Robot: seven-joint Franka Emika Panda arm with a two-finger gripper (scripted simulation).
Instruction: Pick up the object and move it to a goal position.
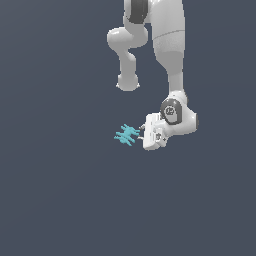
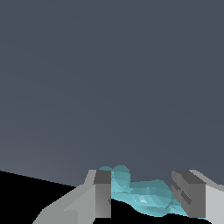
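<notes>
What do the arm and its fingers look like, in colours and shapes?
The arm is smooth, rounded and white-grey, with dark bands at the joints and a dark round disc near the wrist. The gripper is a white block; its fingers are grey and blocky with darker pads. No cables show.

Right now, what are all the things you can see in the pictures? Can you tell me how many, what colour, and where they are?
spiky thing: one, bright cyan, at the tip of the claw on the exterior view's left of it; in the wrist view it sits between the two fingers.
background: one, plain dark blue-grey, all around; no other loose things show.
robot arm: one, white-grey, coming down from the top of the exterior view.
claw: one, white with grey fingers, at the arm's low end; the fingers stand on either side of the spiky thing, but I cannot tell if they press on it.
</notes>
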